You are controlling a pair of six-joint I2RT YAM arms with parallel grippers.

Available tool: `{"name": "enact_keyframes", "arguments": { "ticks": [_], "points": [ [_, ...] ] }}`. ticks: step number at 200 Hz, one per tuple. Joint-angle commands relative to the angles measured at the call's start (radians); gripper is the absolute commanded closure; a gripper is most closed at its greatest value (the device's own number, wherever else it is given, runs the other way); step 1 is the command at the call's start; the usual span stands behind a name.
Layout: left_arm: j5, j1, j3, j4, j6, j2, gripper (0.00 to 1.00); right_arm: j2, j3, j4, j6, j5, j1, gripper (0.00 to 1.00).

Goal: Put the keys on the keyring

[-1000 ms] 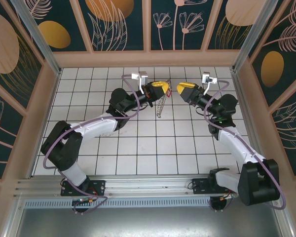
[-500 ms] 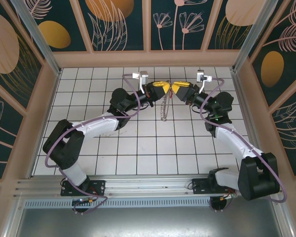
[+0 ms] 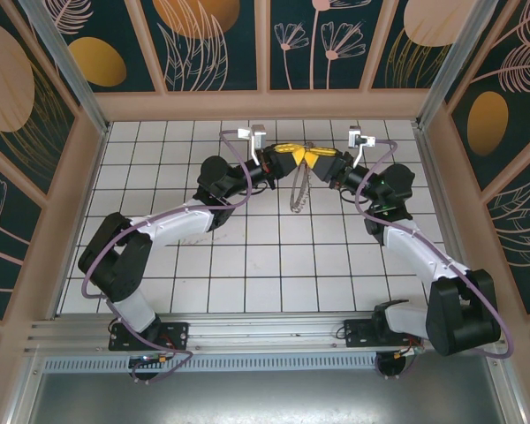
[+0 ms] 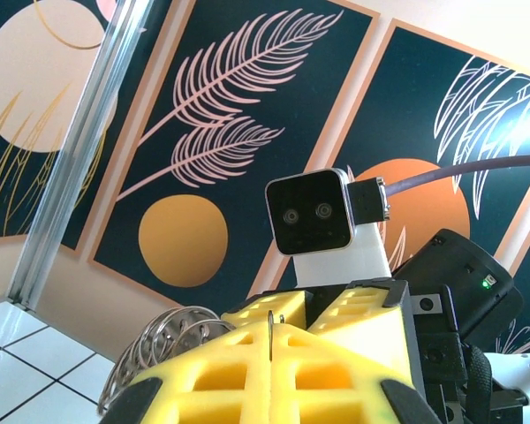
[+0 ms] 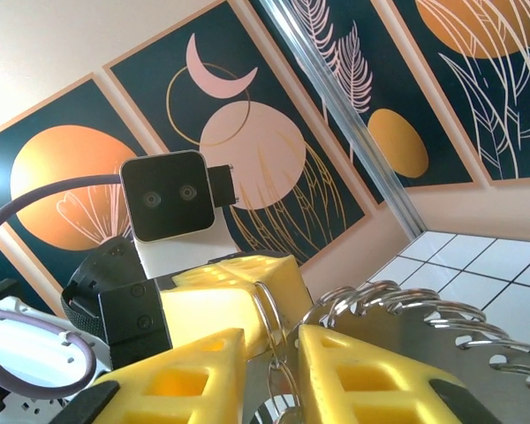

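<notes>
The large thin metal keyring fringed with small silvery pieces [image 3: 298,191] hangs above the white tiled bench [image 3: 247,265], just where the two yellow-padded arms meet. The left pincer [image 4: 271,344] is clamped tight on the ring's wire. The right pincer [image 5: 272,358] stands slightly apart with the wire running through its gap — not visibly pinching it. The loop looks light, stiff and slick, its loose fringe apt to swing — best gripped on bare wire, close beside the other hold.
</notes>
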Motion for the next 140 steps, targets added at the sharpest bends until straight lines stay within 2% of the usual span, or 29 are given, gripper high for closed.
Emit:
{"name": "enact_keyframes", "arguments": {
  "ticks": [1,47,140],
  "points": [
    [0.012,0.001,0.033,0.076,-0.013,0.003,1.0,0.008,0.022,0.057,0.002,-0.025,0.007,0.83],
    [0.014,0.001,0.032,0.083,-0.021,0.003,1.0,0.008,0.022,0.051,-0.001,-0.019,0.008,1.0],
    [-0.017,0.002,0.022,0.062,-0.017,-0.004,1.0,-0.009,0.016,0.018,-0.029,0.018,0.005,1.0]
  ]
}}
